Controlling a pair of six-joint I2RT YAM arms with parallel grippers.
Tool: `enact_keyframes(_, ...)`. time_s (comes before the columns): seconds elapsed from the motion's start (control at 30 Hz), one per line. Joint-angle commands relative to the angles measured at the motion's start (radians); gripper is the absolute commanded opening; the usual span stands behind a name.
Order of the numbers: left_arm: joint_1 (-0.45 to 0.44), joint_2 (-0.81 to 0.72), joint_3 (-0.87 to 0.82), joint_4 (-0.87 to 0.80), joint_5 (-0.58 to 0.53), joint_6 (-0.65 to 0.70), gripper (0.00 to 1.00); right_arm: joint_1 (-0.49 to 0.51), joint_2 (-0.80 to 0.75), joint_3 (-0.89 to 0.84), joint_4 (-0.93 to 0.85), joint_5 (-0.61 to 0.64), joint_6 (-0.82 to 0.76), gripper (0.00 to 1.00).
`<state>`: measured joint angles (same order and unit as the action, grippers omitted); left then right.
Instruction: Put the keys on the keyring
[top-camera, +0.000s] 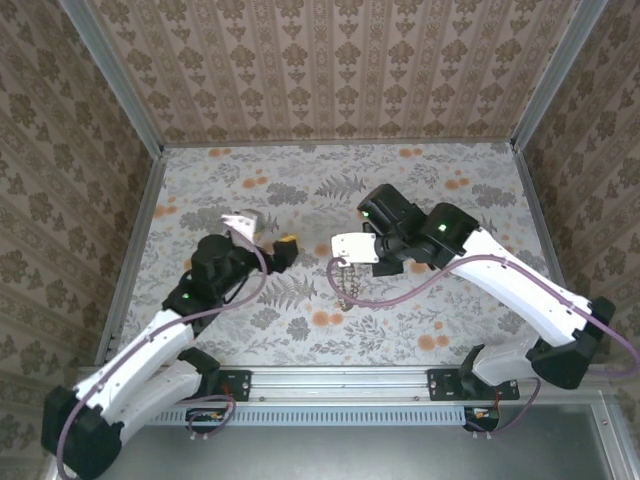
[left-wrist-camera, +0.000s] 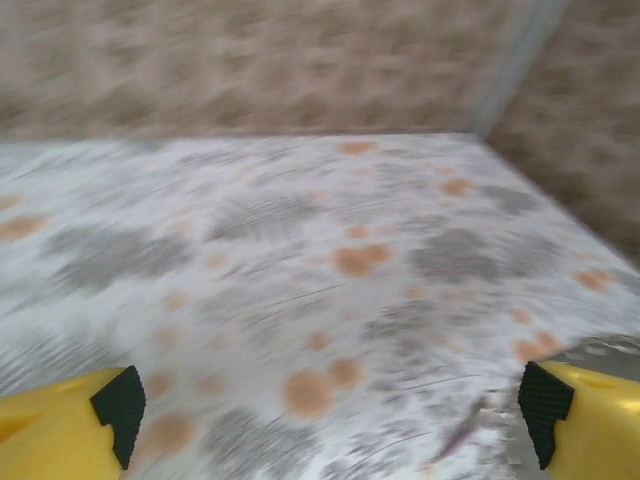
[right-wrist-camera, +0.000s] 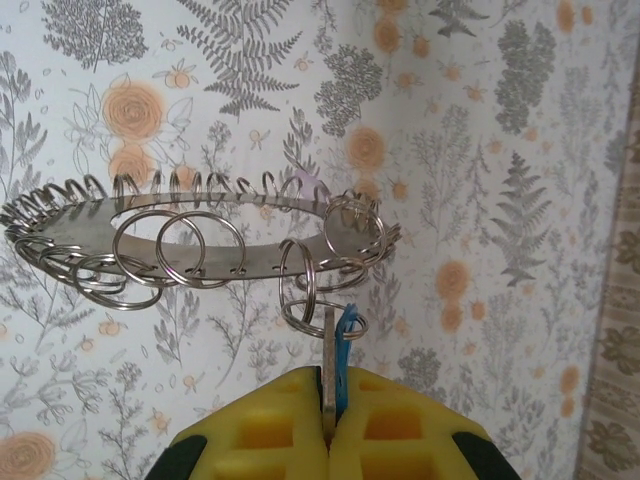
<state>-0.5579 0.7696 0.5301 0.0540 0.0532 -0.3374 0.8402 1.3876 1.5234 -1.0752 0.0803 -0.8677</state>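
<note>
The right jaws are shut on a thin key (right-wrist-camera: 328, 350) whose stiff, light keyring (right-wrist-camera: 262, 262), fringed with loose and probably slippery loops, dangles over the desk (top-camera: 420, 330), best gripped by its flat plate, while the left jaws gape wide and empty.

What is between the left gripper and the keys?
Nothing but bare table. In the top view, the open left gripper and the keys hanging from the right gripper are separated by flowered tabletop.
</note>
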Motion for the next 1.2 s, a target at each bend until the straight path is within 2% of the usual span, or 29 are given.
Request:
enact_keyframes(0.0, 0.084, -0.115, -0.002, -0.364, -0.242, -0.173, 1.00, 0.037, 0.063, 0.060, 0.073, -0.015, 0.100, 0.00)
enact_keyframes(0.07, 0.160, -0.176, -0.001, -0.476, -0.298, -0.302, 1.00, 0.058, 0.099, 0.066, 0.141, -0.046, 0.149, 0.00)
enact_keyframes(0.13, 0.239, -0.221, -0.002, -0.555, -0.285, -0.378, 1.00, 0.081, 0.136, 0.064, 0.235, -0.064, 0.211, 0.00)
enact_keyframes(0.33, 0.406, -0.245, 0.015, -0.641, -0.168, -0.374, 1.00, 0.110, 0.257, 0.110, 0.438, -0.182, 0.375, 0.00)
enact_keyframes(0.5, 0.484, -0.180, 0.062, -0.719, -0.175, -0.352, 1.00, 0.110, 0.345, 0.118, 0.526, -0.169, 0.411, 0.00)
enact_keyframes(0.67, 0.492, -0.102, 0.076, -0.705, -0.150, -0.312, 1.00, 0.072, 0.390, 0.044, 0.579, -0.194, 0.429, 0.00)
enact_keyframes(0.87, 0.489, -0.054, 0.035, -0.634, -0.091, -0.292, 1.00, -0.010, 0.379, -0.136, 0.599, -0.184, 0.434, 0.00)
enact_keyframes(1.07, 0.464, -0.082, -0.020, -0.554, -0.095, -0.277, 1.00, -0.084, 0.324, -0.302, 0.565, -0.056, 0.374, 0.00)
enact_keyframes(1.17, 0.433, -0.107, -0.041, -0.489, -0.065, -0.204, 1.00, -0.130, 0.279, -0.379, 0.543, -0.007, 0.345, 0.00)
